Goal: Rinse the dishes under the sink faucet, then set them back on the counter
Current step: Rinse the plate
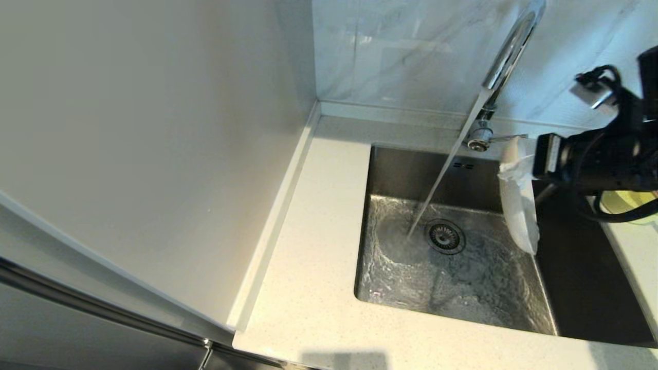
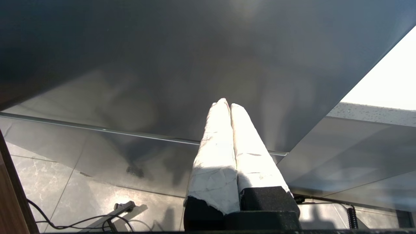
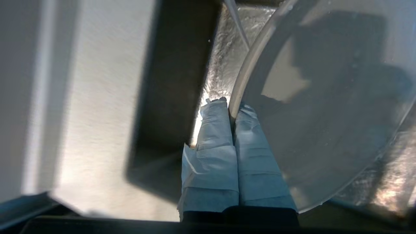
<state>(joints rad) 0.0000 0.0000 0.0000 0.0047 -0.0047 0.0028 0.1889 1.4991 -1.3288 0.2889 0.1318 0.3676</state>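
Note:
My right gripper [image 1: 514, 167] is shut on the rim of the white plate [image 1: 520, 216], which it holds on edge over the right side of the sink [image 1: 452, 267]. In the right wrist view the taped fingers [image 3: 216, 136] pinch the plate [image 3: 325, 107] rim. The chrome faucet [image 1: 506, 56] runs; its stream falls left of the plate and lands beside the drain [image 1: 445, 236], without touching the plate. The pale yellow bowl [image 1: 629, 203] sits on the counter at the right, mostly hidden by my arm. My left gripper [image 2: 227, 105] is shut and empty, below the counter's edge.
The speckled counter [image 1: 313, 246] wraps the sink on the left and front. A tall pale wall panel [image 1: 154, 154] stands at the left, and the marble-veined wall [image 1: 401, 51] runs behind the faucet. The faucet's lever [image 1: 509, 137] points right, close to the plate's upper edge.

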